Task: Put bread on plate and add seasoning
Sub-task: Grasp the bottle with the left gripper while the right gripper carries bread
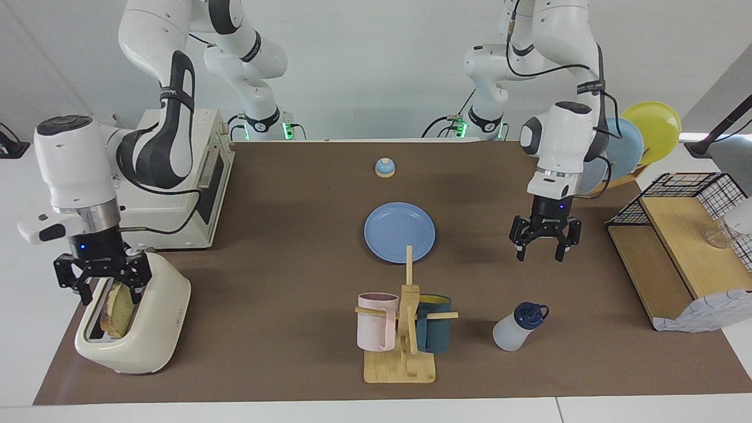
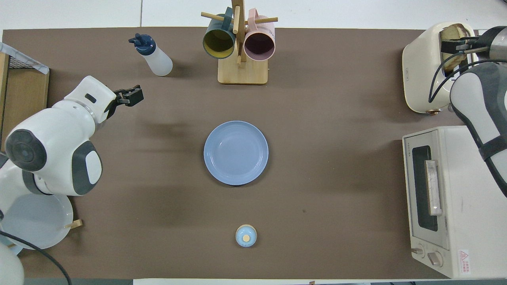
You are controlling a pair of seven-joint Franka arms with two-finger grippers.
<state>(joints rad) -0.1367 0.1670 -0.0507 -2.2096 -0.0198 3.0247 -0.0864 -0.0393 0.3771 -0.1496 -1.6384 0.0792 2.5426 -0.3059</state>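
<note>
Bread (image 1: 119, 305): pale tan slice, brown crust, upright in toaster (image 1: 154, 329).

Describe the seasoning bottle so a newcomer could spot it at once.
Find the wooden mug stand at the table edge farthest from the robots. Beside it, toward the left arm's end, stands the seasoning bottle. It is whitish, see-through plastic with a dark blue looped cap, unlike the hanging mugs.

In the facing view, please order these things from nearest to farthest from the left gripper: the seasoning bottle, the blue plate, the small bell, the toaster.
From the left gripper, which hangs open over the mat:
1. The seasoning bottle, farther from the robots than what the gripper is over.
2. The blue plate, at the table's middle.
3. The small bell, near the robots.
4. The toaster, at the right arm's end.
</note>
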